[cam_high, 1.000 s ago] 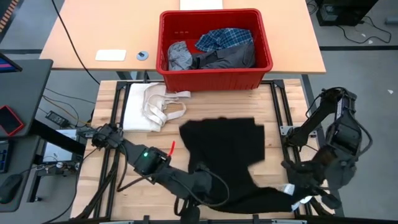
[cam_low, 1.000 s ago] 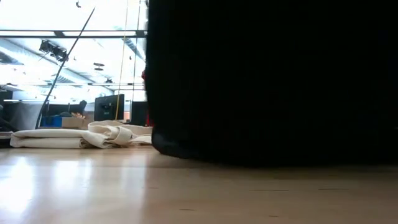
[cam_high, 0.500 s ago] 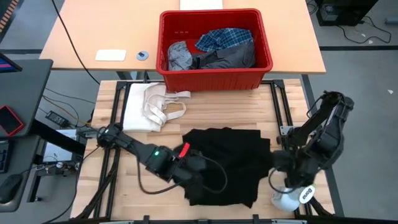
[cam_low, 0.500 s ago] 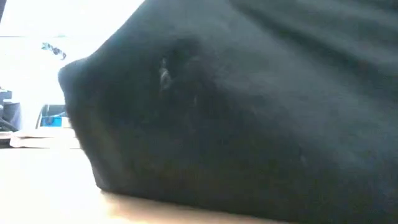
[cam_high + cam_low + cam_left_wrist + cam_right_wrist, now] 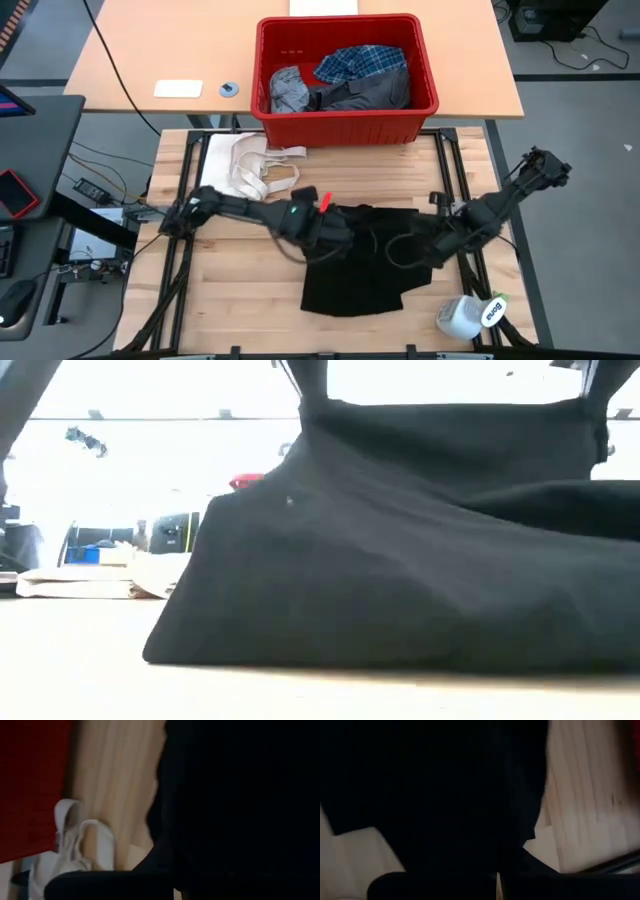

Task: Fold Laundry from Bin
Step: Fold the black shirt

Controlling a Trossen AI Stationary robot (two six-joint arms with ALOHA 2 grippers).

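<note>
The large black garment point(image 5: 355, 285) lies in the middle of the table, its upper edge raised between my two grippers. My left gripper point(image 5: 338, 238) is at the garment's left part and my right gripper point(image 5: 405, 252) at its right part. Both are shut on it and point steeply down. The red bin point(image 5: 345, 125) stands past the table's far edge. It holds the plaid shirt point(image 5: 360, 62), a light grey piece point(image 5: 288, 90) and a dark grey one point(image 5: 365, 93). My left gripper holds the black garment by a raised corner of its upper edge point(image 5: 312, 405), coming from above; the fingers are hidden in the dark cloth. The cloth hangs from there, and its lower part point(image 5: 300, 645) rests on the table. My right gripper holds the other raised corner of the same edge point(image 5: 590, 405), also from above, with its fingers hidden by the cloth. Between the two holds the edge point(image 5: 450, 408) runs nearly straight. The cloth below slopes down onto the table.
A cream-white cloth with strap loops point(image 5: 240, 170) lies at the table's far left. A white bottle point(image 5: 468, 315) lies at the near right corner. A white card point(image 5: 178, 88) lies on the far desk, left of the bin. Bare wood shows at the near left.
Both grippers have gone from the near edge toward the far edge, drawn closer together, sunk and tipped to point down. The garment's held edge has been carried to the far side, so the cloth now hangs from it toward the near side.
</note>
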